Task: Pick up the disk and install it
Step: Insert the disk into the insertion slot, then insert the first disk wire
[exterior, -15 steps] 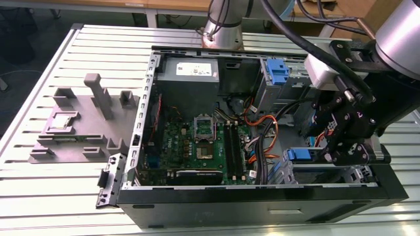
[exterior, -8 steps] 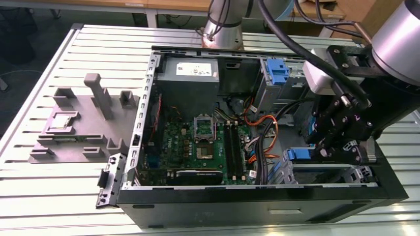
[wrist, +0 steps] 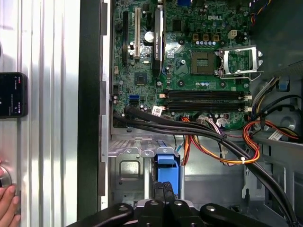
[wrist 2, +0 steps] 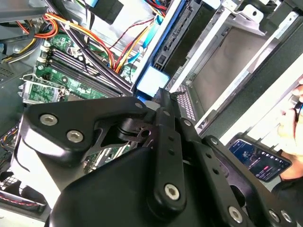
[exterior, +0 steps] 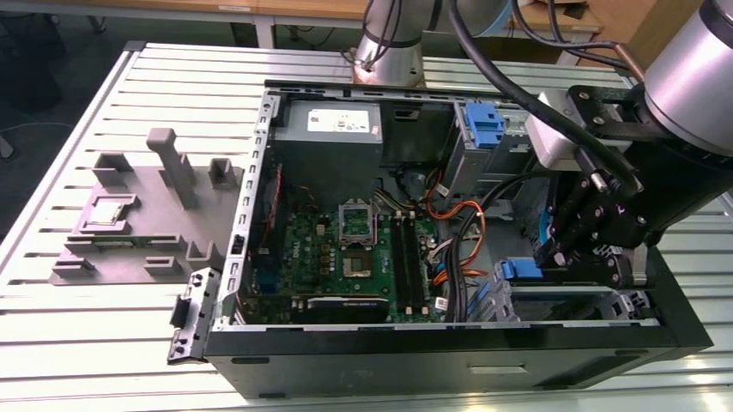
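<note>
Install step under way – the disk sits blue end up in the drive bay, gripper jaws clenched together at that end – seating likely needs a straight push, clear of the cables.

You find the open case on the slatted table, with the fixture block beside it on the exterior view's left. Inside the case, the motherboard lies toward that side, and the drive cage toward the exterior view's right. The disk sits in that cage, with the gripper just beside it.
</note>
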### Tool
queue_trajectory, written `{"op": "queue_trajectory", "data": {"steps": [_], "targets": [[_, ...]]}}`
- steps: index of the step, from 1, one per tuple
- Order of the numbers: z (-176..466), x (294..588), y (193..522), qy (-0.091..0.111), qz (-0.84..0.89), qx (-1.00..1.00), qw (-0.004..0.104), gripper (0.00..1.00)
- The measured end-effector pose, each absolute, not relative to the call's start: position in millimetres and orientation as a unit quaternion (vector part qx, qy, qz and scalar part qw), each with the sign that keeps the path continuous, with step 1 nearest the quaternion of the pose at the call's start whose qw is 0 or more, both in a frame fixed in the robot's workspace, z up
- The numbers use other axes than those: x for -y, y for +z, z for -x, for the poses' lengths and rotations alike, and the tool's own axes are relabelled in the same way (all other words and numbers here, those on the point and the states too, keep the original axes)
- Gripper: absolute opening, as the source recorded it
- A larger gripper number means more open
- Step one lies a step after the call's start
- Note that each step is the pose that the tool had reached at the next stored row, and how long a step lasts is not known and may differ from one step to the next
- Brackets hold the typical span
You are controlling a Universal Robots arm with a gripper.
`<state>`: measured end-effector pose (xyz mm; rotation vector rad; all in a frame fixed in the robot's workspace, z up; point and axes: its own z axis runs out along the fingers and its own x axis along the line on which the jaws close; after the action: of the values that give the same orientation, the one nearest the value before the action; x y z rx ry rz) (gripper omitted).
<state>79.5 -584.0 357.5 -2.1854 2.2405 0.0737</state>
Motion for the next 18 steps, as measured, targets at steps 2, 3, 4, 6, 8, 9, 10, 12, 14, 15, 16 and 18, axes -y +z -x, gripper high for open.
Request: {"op": "queue_trajectory", "data": {"steps": [2,3,4,6,8,9,10,12,14,15,16,18], "targets": [[-79.5,584.0,357.5,0.024,0.698,-0.716,0.005,0.1],[-79.5,584.0,357.2,0.024,0.698,-0.716,0.005,0.1],[-79.5,584.0,356.8,0.024,0.698,-0.716,0.005,0.1],[-79.5,584.0,356.8,0.024,0.698,-0.716,0.005,0.1],[-79.5,584.0,356.7,0.024,0.698,-0.716,0.005,0.1],[-79.5,584.0,356.7,0.024,0.698,-0.716,0.005,0.1],[-79.5,584.0,356.7,0.024,0.698,-0.716,0.005,0.1],[-79.5,584.0,356.7,0.024,0.698,-0.716,0.005,0.1],[-79.9,584.0,356.6,0.024,0.698,-0.716,0.005,0.1],[-80.6,584.0,356.4,0.024,0.698,-0.716,0.006,0.1],[-81.7,584.0,356.5,0.024,0.698,-0.716,0.005,0.1],[-85.2,584.0,356.5,0.024,0.698,-0.716,0.005,0.1]]}}
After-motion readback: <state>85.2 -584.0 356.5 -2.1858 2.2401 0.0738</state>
